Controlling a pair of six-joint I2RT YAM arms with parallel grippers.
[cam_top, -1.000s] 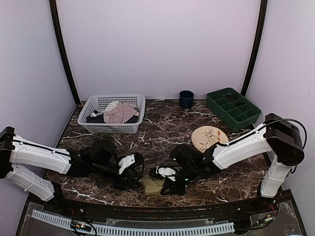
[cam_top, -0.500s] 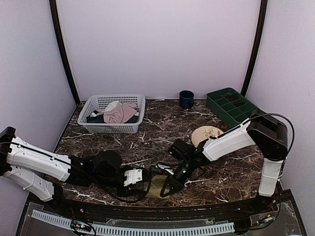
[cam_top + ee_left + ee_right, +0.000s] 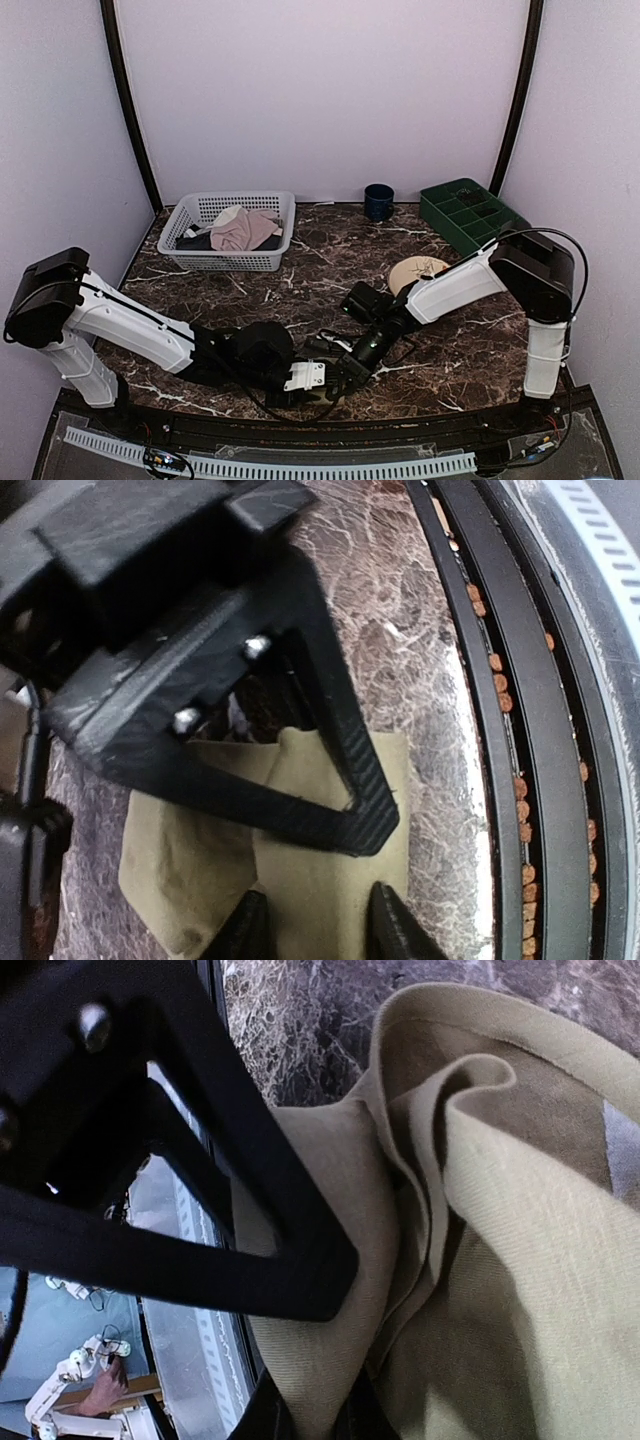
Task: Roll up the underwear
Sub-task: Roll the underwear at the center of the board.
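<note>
The olive underwear (image 3: 300,880) is laid at the near edge of the marble table (image 3: 400,620), near its middle. It is straddled by the left gripper (image 3: 315,928), whose fingers are spread apart. One fold is pinched by the right gripper (image 3: 312,1415).

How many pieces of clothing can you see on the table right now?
3: olive-khaki cloth underwear at the near edge; a pale pink garment and a dark grey garment in the white plastic basket. More may lie hidden beneath.
</note>
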